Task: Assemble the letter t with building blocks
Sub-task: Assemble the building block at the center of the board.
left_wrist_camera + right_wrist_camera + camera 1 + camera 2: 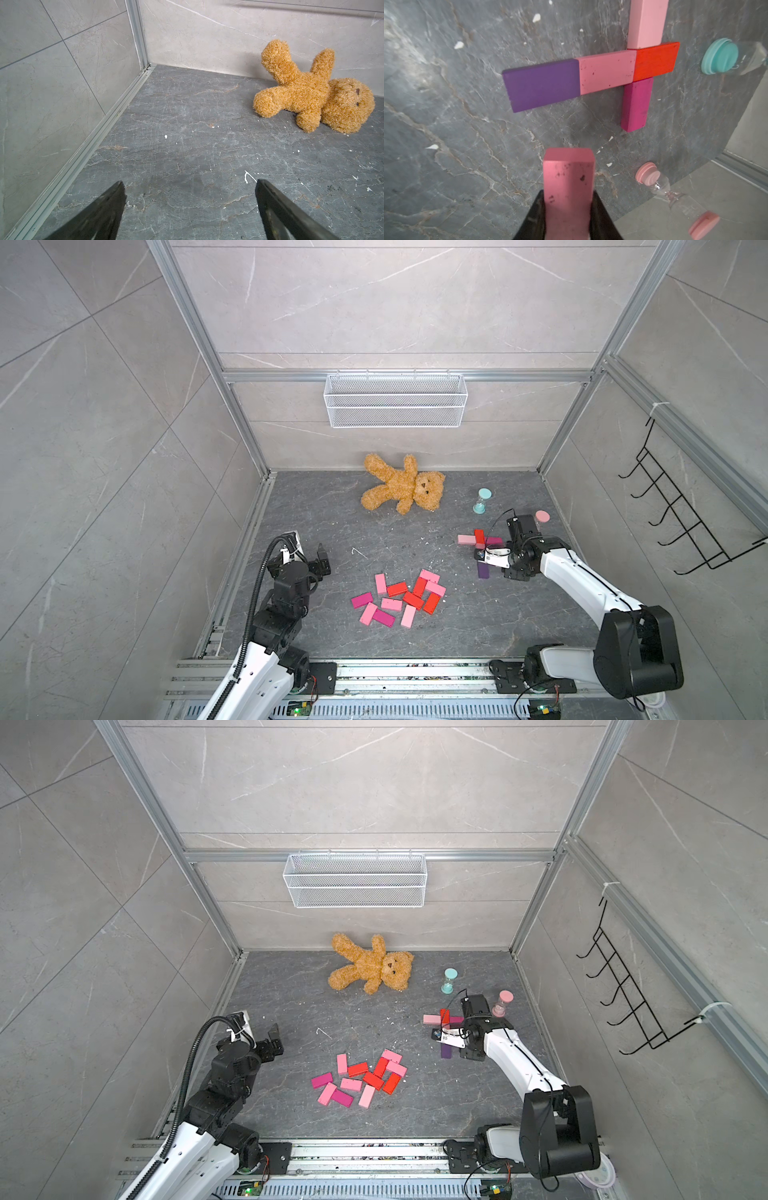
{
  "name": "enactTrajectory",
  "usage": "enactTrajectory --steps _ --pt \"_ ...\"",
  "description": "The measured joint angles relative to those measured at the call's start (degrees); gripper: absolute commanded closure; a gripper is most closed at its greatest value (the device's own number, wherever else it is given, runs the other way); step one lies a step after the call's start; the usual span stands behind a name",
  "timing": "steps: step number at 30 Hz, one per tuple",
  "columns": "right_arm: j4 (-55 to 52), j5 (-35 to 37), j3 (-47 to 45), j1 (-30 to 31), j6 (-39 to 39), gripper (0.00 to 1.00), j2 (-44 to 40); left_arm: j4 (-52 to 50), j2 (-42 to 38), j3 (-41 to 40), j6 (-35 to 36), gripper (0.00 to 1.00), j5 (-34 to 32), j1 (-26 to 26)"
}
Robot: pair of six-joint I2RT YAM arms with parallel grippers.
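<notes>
A loose heap of building blocks (399, 599) in pink, magenta and red lies flat at the floor's middle front, showing in both top views (359, 1079). To the right, laid blocks form a cross: a purple block (542, 85), a pink one (607, 72) and a red one (655, 60) in a row, with a light pink block (646, 22) and a magenta block (636, 104) as side arms. My right gripper (568, 193) hangs over this cross (478, 541), shut on a pink block (569, 172). My left gripper (190, 187) stands open and empty at the left (316, 562).
A brown teddy bear (403, 485) lies against the back wall. A teal hourglass (482, 501) and a pink hourglass (541, 517) stand just behind the cross. A white wire basket (395, 400) hangs on the back wall, a black hook rack (681, 510) on the right wall.
</notes>
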Motion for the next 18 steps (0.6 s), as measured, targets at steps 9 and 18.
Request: enactTrajectory --steps 9,18 --pt "0.4 -0.8 1.5 -0.1 -1.1 1.00 7.5 0.8 1.0 0.0 0.4 0.01 0.6 0.0" --pt "0.6 0.7 1.1 -0.1 -1.7 1.00 10.4 0.9 0.8 0.0 0.6 0.01 0.5 0.0"
